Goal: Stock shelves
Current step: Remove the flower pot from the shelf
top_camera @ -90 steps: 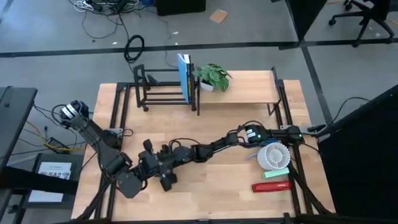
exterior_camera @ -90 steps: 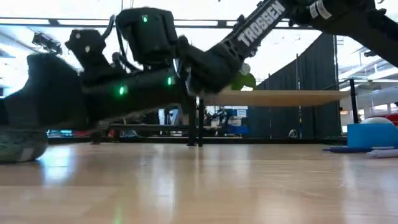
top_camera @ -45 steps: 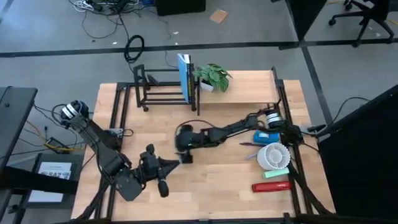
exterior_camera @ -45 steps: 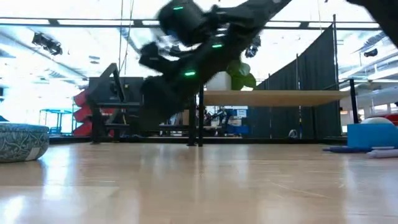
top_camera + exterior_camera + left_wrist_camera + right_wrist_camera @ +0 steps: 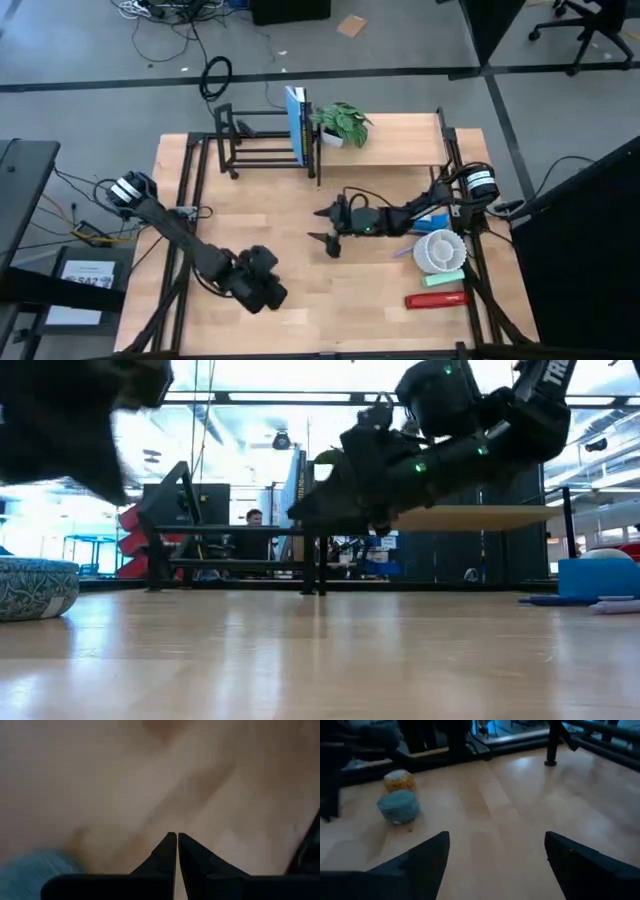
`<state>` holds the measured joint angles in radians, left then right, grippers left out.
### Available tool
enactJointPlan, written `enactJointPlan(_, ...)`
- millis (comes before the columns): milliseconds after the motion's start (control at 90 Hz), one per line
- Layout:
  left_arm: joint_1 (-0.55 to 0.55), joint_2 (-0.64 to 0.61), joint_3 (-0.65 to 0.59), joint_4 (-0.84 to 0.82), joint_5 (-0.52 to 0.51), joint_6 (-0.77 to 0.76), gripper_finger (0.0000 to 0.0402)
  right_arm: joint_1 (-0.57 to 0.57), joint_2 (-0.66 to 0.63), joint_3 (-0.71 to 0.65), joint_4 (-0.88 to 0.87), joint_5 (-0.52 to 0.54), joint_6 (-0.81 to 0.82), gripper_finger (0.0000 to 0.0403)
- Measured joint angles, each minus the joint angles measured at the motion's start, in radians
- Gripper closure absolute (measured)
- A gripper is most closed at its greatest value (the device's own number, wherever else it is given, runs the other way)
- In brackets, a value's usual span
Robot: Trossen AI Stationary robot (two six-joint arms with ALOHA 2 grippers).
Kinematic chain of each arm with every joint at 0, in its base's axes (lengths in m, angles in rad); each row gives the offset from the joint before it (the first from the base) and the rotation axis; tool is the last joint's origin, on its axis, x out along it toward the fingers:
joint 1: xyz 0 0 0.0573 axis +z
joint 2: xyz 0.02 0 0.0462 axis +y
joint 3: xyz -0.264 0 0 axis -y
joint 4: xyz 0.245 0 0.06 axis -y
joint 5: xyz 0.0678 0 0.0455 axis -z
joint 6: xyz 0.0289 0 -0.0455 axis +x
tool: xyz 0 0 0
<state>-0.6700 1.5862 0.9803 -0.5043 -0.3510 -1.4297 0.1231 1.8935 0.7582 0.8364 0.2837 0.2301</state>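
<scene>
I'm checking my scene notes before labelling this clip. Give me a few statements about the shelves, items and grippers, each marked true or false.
1. A blue book stands upright in the black rack. True.
2. The potted plant sits on the tabletop, off the plank stand. False: it is on the plank stand.
3. The left gripper is wide open. False: its fingers are together.
4. The right gripper is open and holds nothing. True.
5. The red item lies inside the rack. False: it lies on the tabletop near the white bowl.

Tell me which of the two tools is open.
The right tool, near the table's middle: its fingers are spread wide. The left tool has its tips pressed together.
</scene>
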Motion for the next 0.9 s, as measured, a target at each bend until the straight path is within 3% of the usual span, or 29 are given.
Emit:
enactJointPlan(189,-0.026,0.023,-0.023,-0.047,0.078,-0.082,0.0402,0.012,0.000,-0.014,-0.019,-0.044,0.004,0.0107)
enactJointPlan(633,-0.097,0.024,0.001,-0.486,0.116,-0.384,0.0402,0.024,-0.005,-0.014,-0.028,-0.042,-0.018,0.0108)
enactJointPlan(789,-0.117,0.024,0.107,-0.693,0.081,-0.423,0.0402,0.045,-0.142,-0.015,-0.139,-0.025,-0.040,0.0108)
enactJointPlan(900,-0.132,0.024,0.219,-0.831,-0.045,-0.429,0.0402,0.066,-0.296,-0.014,-0.268,0.036,-0.096,0.0108)
